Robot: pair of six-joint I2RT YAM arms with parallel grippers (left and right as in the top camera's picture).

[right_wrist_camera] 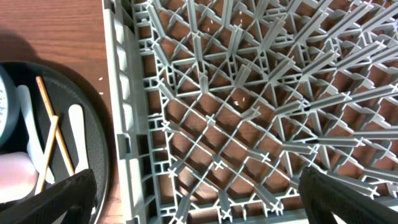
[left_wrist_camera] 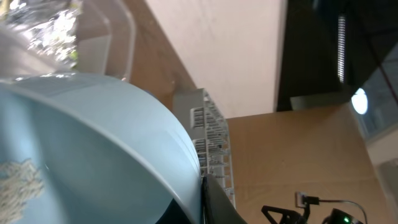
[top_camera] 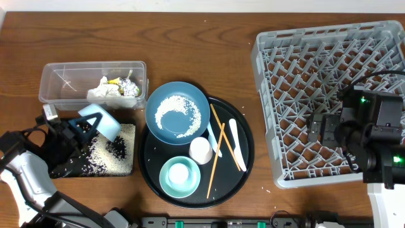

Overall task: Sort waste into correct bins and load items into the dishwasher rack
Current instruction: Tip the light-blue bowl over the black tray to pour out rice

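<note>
Your light-blue round bowl (top_camera: 101, 120) sits at the left of the overhead view, tipped on edge over the shallow black rectangular tray (top_camera: 63, 170), whose floor is strewn with loose white rice grains (top_camera: 111, 152). The left gripper (top_camera: 81, 125) has its fingers clamped on the bowl's rim; in the left wrist view the bowl fills the lower left. Just above the tray lies the clear rectangular plastic tub (top_camera: 57, 79), holding crumpled white tissue (top_camera: 101, 94). At the right, your right gripper (right_wrist_camera: 199, 205) hangs with fingers wide apart, holding nothing, over the large light-grey plastic dishwasher rack (right_wrist_camera: 124, 93) on the brown wooden worktop (top_camera: 190, 38).
</note>
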